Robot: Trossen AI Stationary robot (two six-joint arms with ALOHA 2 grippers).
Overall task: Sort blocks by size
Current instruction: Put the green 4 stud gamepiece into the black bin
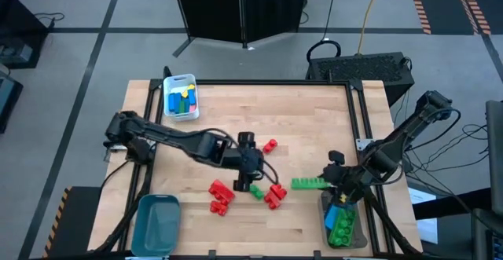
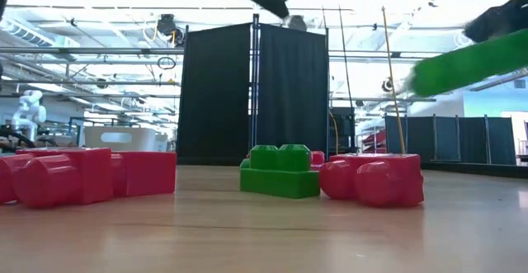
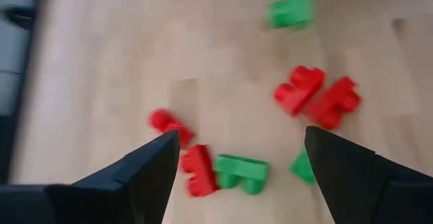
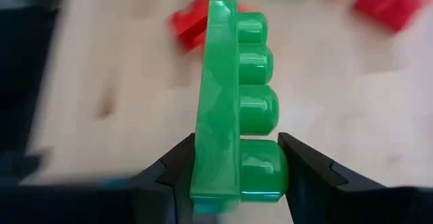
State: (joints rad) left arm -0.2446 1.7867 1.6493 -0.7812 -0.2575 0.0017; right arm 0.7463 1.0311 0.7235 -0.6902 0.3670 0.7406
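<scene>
While clamped by one end in the right end effector [image 4: 237,176], long green four-stud bar [image 4: 233,95] carried above the tabletop [image 1: 314,126], beside the grey bin [image 1: 344,227] already stocked with green and blue blocks. Left end effector [image 3: 237,160] spread wide and empty over the middle cluster. Still loose there: small green brick [image 3: 242,172], red bricks [image 3: 318,97] on either side, a lone red piece [image 1: 270,144] farther off. White bin [image 1: 181,97] partly filled; teal bin [image 1: 156,222] apparently empty. Sorting judged roughly half complete.
</scene>
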